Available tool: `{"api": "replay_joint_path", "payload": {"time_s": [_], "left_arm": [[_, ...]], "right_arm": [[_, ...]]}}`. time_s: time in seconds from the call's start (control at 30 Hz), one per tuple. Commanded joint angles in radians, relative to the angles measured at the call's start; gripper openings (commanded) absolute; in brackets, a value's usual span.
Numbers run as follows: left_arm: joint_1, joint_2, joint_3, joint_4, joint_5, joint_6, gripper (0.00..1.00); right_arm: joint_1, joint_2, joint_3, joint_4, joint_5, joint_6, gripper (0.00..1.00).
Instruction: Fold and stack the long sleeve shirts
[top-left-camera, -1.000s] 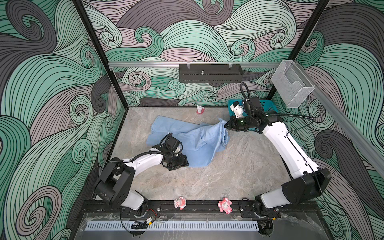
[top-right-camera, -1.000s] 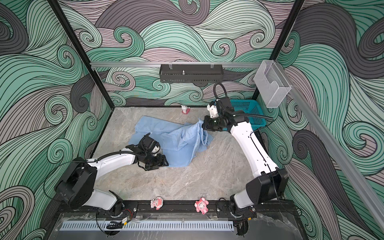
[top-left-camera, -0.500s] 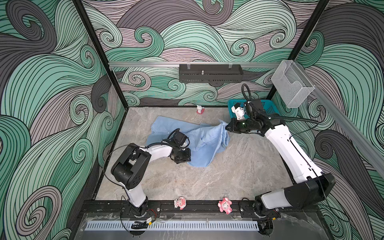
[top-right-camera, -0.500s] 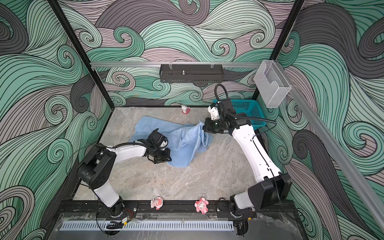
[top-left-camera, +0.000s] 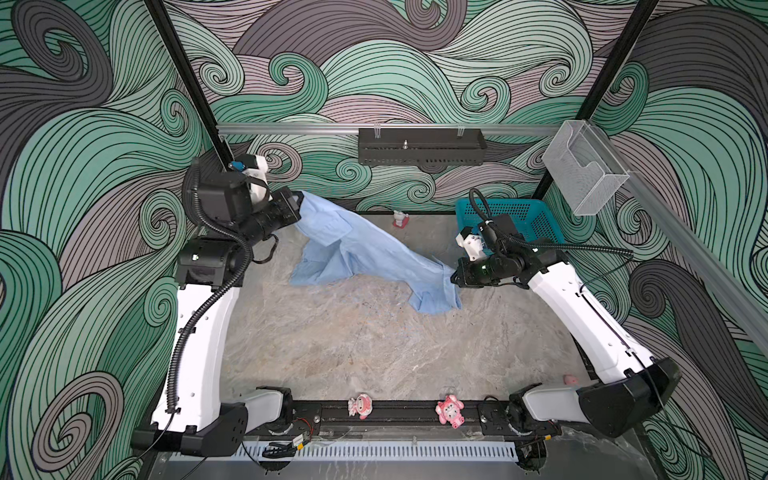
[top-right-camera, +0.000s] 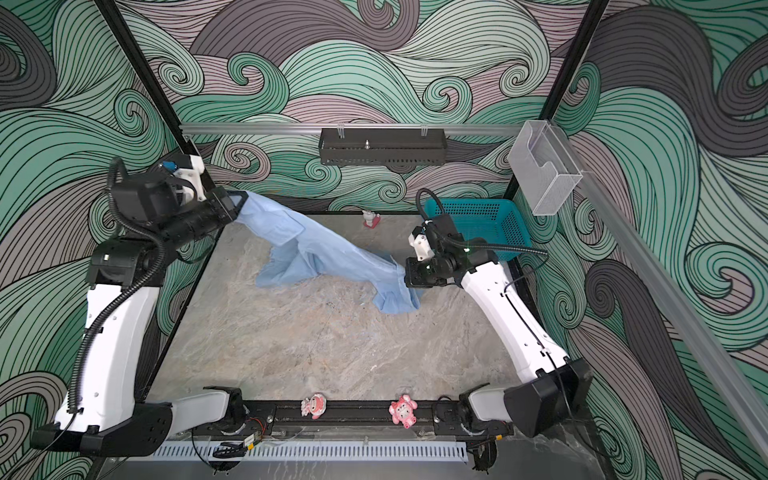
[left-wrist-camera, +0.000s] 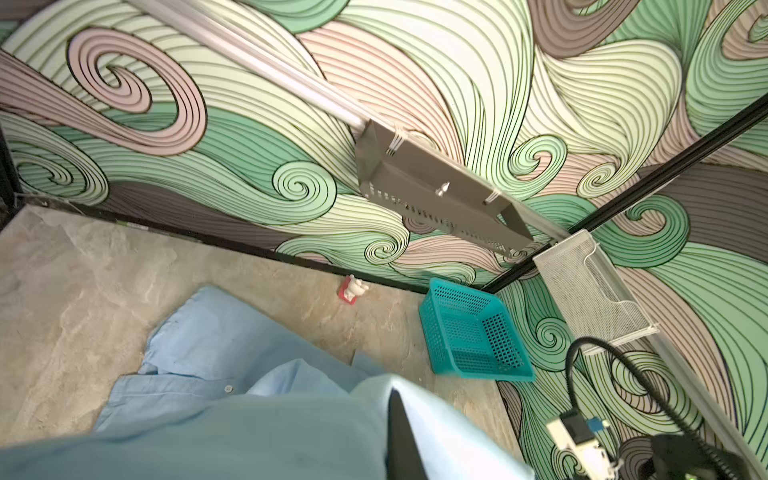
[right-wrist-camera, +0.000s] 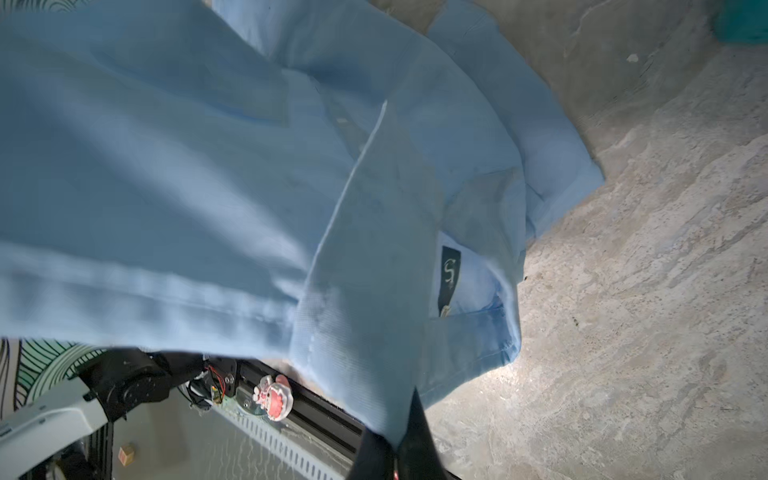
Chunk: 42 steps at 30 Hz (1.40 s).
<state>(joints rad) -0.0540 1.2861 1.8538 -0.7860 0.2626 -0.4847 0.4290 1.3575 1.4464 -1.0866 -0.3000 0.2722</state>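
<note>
Bimanual workcell seen from above, with one light blue button-up shirt stretched between the two arms. The left gripper is raised at the back left corner, close to the patterned wall; its jaws are closed on one end of the shirt. The right gripper sits lower, at the right side just in front of the teal perforated basket; its jaws are pinched shut on the opposite end of the fabric.

The shirt runs as a diagonal band from the raised left grip down to the right grip. A slack fold below the left grip droops onto the marble-patterned tabletop, and a loose corner hangs beneath the right gripper to the tabletop.

The left wrist view shows a small button on the draped cloth. The right wrist view shows a black label inside the garment.

A small red-and-white figurine stands at the back edge of the tabletop, apart from the shirt. Two pink figurines sit on the front rail. A black tray and a clear holder hang on the walls.
</note>
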Motion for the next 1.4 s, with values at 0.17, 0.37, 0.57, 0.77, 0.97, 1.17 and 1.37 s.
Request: {"api": "replay_joint_path", "payload": {"time_s": [0.17,0.37,0.57,0.77,0.97,1.17,1.37], "left_arm": [[0.085,0.261,0.407,-0.238,0.03,0.041,0.0],[0.097,0.33,0.564,-0.215,0.024,0.028,0.0],[0.227,0.252,0.581,-0.139,0.001,-0.019,0.0],[0.381,0.182,0.534,-0.068,0.034,-0.08,0.0],[0.363,0.276,0.501,-0.021,0.18,-0.142,0.0],[0.131,0.466,0.496,-0.104,0.108,-0.001,0.0],[-0.025,0.69,0.481,-0.119,0.066,0.06,0.0]], "right_arm": [[0.153,-0.073,0.074,-0.151,-0.076,-0.027,0.0],[0.229,-0.085,0.251,-0.173,-0.146,-0.03,0.0],[0.312,-0.034,0.415,-0.064,-0.203,0.002,0.0],[0.396,0.031,0.501,0.168,-0.306,0.106,0.0],[0.311,-0.006,0.355,0.241,-0.26,0.192,0.0],[0.081,-0.05,0.009,0.353,-0.287,0.298,0.0],[-0.073,0.003,-0.169,0.367,-0.269,0.305,0.0]]}}
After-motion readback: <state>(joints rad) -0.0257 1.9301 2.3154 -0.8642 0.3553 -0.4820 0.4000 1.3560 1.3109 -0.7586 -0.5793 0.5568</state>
